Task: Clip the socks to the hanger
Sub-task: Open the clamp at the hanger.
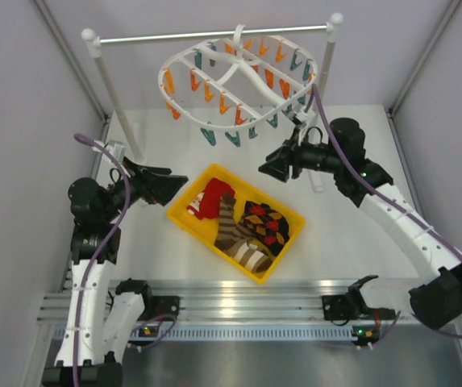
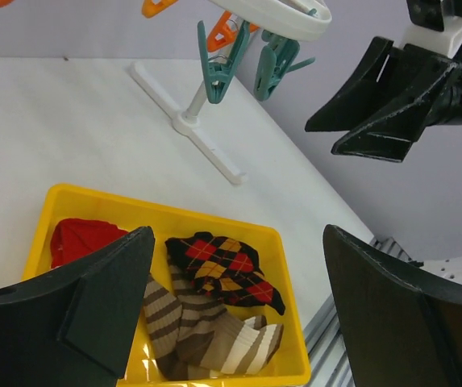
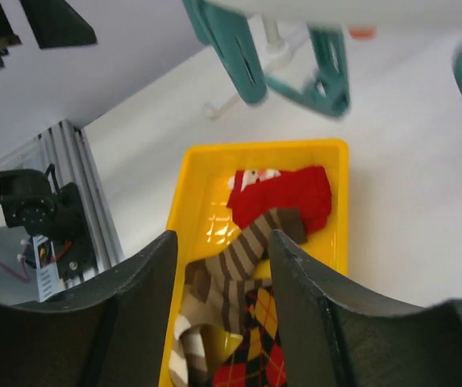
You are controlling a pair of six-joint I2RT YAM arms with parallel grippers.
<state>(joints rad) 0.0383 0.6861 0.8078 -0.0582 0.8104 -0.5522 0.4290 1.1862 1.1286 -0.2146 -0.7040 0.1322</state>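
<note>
On your white worktop [image 1: 138, 242], the pair of small red Santa-patterned socks [image 1: 210, 197] lies bunched in a yellow plastic tray [image 1: 184, 216], overlapped by a brown striped sock [image 1: 232, 230], below the round white clip hanger [image 1: 241, 67]. Your left hand [image 1: 170, 184] is spread wide and your right hand [image 1: 272, 165] half-spread, both empty. Expect soft, light, floppy cloth, so pinch an exposed red fold.
</note>
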